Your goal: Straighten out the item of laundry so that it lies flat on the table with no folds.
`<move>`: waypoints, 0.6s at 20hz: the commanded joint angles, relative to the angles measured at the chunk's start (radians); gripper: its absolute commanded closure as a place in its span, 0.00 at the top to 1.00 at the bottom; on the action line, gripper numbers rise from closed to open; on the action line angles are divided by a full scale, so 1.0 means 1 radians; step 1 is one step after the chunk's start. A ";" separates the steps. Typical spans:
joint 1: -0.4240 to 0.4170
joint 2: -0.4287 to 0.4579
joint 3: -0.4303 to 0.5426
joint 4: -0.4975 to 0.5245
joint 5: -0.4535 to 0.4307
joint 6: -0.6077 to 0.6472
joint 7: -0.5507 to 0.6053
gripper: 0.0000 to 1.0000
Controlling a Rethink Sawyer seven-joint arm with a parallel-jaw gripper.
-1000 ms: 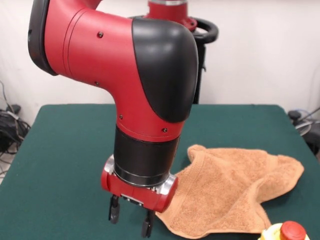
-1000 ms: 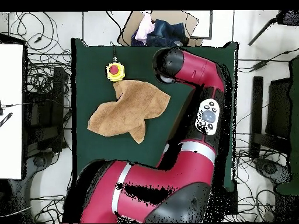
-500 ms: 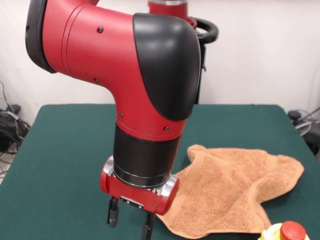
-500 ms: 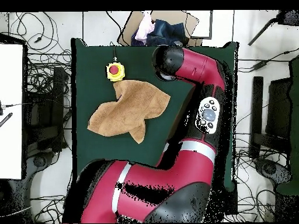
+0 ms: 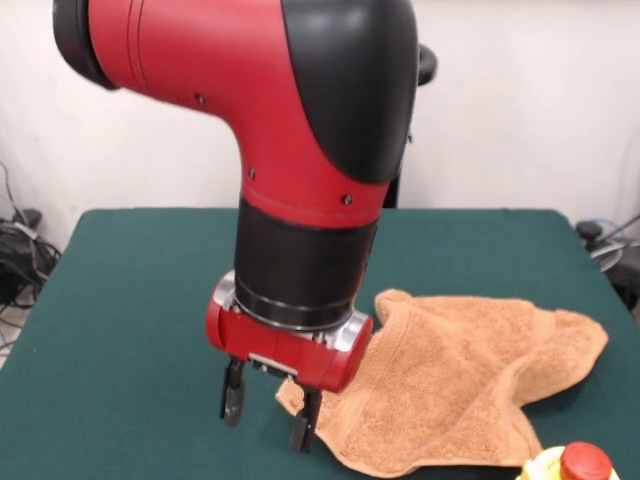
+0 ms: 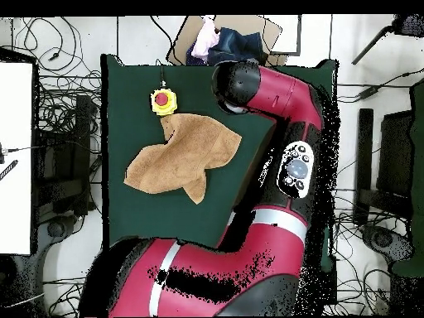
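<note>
Here my pincer (image 5: pixel 267 418) hangs spread and empty well above the green tabletop (image 5: pixel 120 330), to one side of the rumpled orange towel (image 5: pixel 465 375), which lies folded beside a yellow-and-red button (image 5: pixel 572 464).

Red-and-yellow button (image 6: pixel 164 101), tangled cables (image 6: pixel 62 41)

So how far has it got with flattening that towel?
Not far. The towel lies rumpled on the green table, its corners folded in, so nothing looks finished. The gripper hangs open well above the table, gripping nothing. Taking hold of an edge and pulling the folds out are both left to do.
</note>
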 commanded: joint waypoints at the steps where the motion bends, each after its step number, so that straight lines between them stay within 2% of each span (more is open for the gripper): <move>1: 0.006 -0.040 0.040 0.157 0.028 0.000 0.240 1.00; 12: 0.010 -0.042 0.040 0.160 0.019 -0.014 0.243 1.00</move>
